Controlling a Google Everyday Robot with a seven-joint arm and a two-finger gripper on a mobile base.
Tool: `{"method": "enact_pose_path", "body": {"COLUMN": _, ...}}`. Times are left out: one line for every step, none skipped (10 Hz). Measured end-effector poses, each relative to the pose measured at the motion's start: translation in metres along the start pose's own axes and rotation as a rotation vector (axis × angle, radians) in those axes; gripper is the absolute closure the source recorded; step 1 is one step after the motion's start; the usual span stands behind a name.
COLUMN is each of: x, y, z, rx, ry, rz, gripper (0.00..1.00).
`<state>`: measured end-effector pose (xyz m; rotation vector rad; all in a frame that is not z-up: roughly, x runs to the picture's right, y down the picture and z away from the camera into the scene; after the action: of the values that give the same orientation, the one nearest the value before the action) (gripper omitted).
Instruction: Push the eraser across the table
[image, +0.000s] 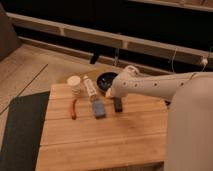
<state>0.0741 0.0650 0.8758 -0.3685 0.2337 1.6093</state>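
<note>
While the eraser (118, 104) is lying on the counter (100, 145), the claw (116, 96) is hovering at its far end, perhaps touching. Wide or narrow, I cannot tell.

No text, label, brand, number or sign can be read on any surface in the camera view. The white arm's casing (150, 85) shows only plain pale shell with small dark dots along it, none forming a character. The pale bottle (90, 89) lying on the table (100, 145) has a coloured patch on its side; whether this is printing cannot be told. The blue-grey block (98, 109), the red pen (73, 108) and the eraser (118, 104) bear no legible marks. The gripper (112, 93) is at the arm's end, over the far part of the table, just beyond the eraser.
</note>
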Motion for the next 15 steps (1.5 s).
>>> {"method": "enact_pose_path", "body": {"x": 0.002, "y": -0.008, "z": 0.007, "rx": 0.015, "ry": 0.021, "rz": 0.013, "gripper": 0.35}}
{"method": "enact_pose_path", "body": {"x": 0.004, "y": -0.015, "z": 0.012, "rx": 0.029, "ry": 0.039, "rz": 0.025, "gripper": 0.35}}
{"method": "enact_pose_path", "body": {"x": 0.007, "y": -0.024, "z": 0.019, "rx": 0.047, "ry": 0.066, "rz": 0.037, "gripper": 0.35}}
{"method": "enact_pose_path", "body": {"x": 0.008, "y": -0.028, "z": 0.026, "rx": 0.053, "ry": 0.085, "rz": 0.05, "gripper": 0.35}}
{"method": "enact_pose_path", "body": {"x": 0.01, "y": -0.031, "z": 0.034, "rx": 0.059, "ry": 0.108, "rz": 0.064, "gripper": 0.35}}
{"method": "enact_pose_path", "body": {"x": 0.01, "y": -0.029, "z": 0.041, "rx": 0.051, "ry": 0.12, "rz": 0.079, "gripper": 0.35}}
{"method": "enact_pose_path", "body": {"x": 0.007, "y": -0.022, "z": 0.052, "rx": 0.031, "ry": 0.137, "rz": 0.095, "gripper": 0.35}}
{"method": "enact_pose_path", "body": {"x": 0.006, "y": -0.017, "z": 0.057, "rx": 0.021, "ry": 0.145, "rz": 0.097, "gripper": 0.35}}
{"method": "enact_pose_path", "body": {"x": 0.005, "y": -0.014, "z": 0.062, "rx": 0.013, "ry": 0.154, "rz": 0.096, "gripper": 0.35}}
{"method": "enact_pose_path", "body": {"x": 0.006, "y": -0.013, "z": 0.066, "rx": 0.012, "ry": 0.166, "rz": 0.091, "gripper": 0.4}}
{"method": "enact_pose_path", "body": {"x": 0.007, "y": -0.014, "z": 0.07, "rx": 0.015, "ry": 0.178, "rz": 0.082, "gripper": 0.49}}
{"method": "enact_pose_path", "body": {"x": 0.009, "y": -0.017, "z": 0.072, "rx": 0.024, "ry": 0.19, "rz": 0.071, "gripper": 0.6}}
{"method": "enact_pose_path", "body": {"x": 0.009, "y": -0.02, "z": 0.074, "rx": 0.033, "ry": 0.197, "rz": 0.065, "gripper": 0.67}}
{"method": "enact_pose_path", "body": {"x": 0.008, "y": -0.028, "z": 0.074, "rx": 0.057, "ry": 0.206, "rz": 0.06, "gripper": 0.8}}
{"method": "enact_pose_path", "body": {"x": 0.007, "y": -0.038, "z": 0.072, "rx": 0.082, "ry": 0.211, "rz": 0.059, "gripper": 0.9}}
